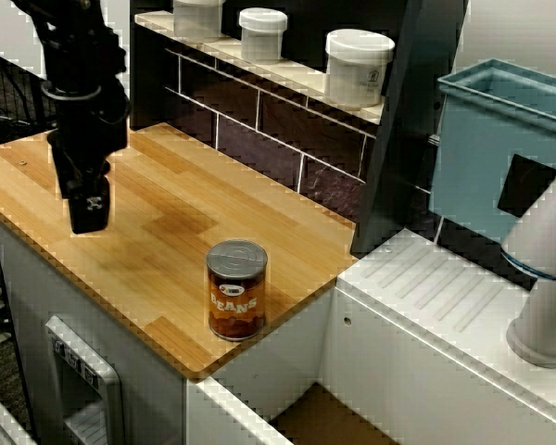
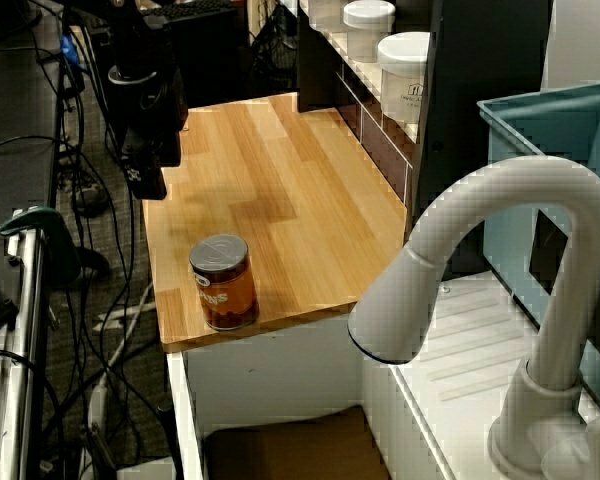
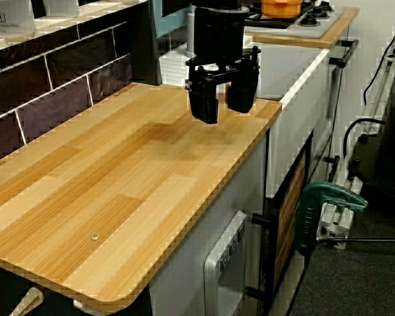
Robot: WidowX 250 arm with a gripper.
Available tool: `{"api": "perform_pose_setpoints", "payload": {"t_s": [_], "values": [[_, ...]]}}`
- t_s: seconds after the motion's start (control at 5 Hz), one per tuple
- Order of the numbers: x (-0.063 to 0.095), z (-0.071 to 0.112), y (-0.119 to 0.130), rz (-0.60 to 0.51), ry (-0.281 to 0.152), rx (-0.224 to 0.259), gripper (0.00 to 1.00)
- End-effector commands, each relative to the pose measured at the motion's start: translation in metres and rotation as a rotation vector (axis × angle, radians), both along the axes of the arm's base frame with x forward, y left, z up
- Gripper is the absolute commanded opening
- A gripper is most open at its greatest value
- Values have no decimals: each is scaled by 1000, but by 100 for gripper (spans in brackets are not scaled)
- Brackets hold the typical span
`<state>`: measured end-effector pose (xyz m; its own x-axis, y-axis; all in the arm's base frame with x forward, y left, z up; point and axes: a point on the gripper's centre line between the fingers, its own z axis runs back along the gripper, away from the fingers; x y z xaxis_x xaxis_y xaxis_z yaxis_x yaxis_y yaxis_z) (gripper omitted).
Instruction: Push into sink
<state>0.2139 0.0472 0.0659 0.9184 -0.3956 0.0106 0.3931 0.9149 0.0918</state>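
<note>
Near the tabletop's [image 1: 157,232] sink-side edge, the brown-labelled metal bean can [image 1: 236,289] is standing upright — not yet pushed into the white-walled, brown-floored sink [image 1: 329,419] just below. Well apart, the black tool [image 3: 222,104] is hovering with its jaws parted, holding nothing — judging by this, the whole push is remaining.

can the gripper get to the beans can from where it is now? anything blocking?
Probably yes. The gripper hangs open above the wooden counter, near the middle of its front edge; the beans can stands upright near the edge beside the sink, with only bare countertop between them.
</note>
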Motion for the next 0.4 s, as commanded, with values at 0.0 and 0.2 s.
{"api": "perform_pose_setpoints", "payload": {"t_s": [0.0, 0.2], "values": [[3, -1, -26, -26, -22, 8, 100], [4, 2, -39, -59, -17, -1, 100]]}}
